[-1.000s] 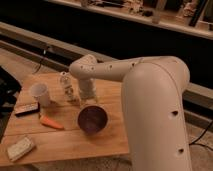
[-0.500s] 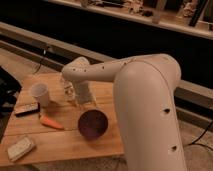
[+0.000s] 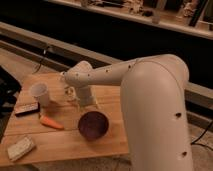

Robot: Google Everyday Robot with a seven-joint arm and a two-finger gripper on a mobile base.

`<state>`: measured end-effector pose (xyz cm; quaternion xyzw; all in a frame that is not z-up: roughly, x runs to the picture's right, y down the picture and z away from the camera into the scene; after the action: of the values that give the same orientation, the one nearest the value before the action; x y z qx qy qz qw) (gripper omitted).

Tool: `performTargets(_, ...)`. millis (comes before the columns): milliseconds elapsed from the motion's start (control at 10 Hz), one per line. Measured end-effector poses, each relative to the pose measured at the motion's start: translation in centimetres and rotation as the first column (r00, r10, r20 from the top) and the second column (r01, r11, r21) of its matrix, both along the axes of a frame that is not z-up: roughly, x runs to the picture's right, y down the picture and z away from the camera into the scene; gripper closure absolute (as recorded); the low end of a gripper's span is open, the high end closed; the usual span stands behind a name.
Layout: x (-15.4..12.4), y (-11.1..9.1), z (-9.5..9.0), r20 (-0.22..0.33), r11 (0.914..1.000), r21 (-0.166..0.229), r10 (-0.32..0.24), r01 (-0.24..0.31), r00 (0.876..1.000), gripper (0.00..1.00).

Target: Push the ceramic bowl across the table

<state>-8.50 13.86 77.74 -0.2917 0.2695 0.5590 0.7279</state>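
The dark purple-maroon ceramic bowl [image 3: 93, 125] sits upright on the light wooden table [image 3: 65, 142], near its front right part. My white arm reaches in from the right and bends down over the table. The gripper [image 3: 89, 103] hangs just behind the bowl's far rim, close to it or touching it; I cannot tell which.
A white paper cup [image 3: 40, 93] stands at the left. A dark flat object [image 3: 26, 108] lies in front of it. A carrot [image 3: 51, 122] lies left of the bowl. A pale block [image 3: 21, 148] lies at the front left corner. A small item [image 3: 68, 91] stands behind the arm.
The arm's wrist has barely moved over the table. The bowl has shifted slightly toward the near edge. The cup and carrot have not moved.
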Motion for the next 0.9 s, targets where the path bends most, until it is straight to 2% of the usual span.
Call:
performTargets(500,-0.5,2.1,-3.6,0.056,0.9995,0.002,-0.031,0.031,0.998,0.35)
performTargets(900,1.0,3.7,-5.3,0.031,0.9987,-0.024,-0.045,0.046,0.998,0.35)
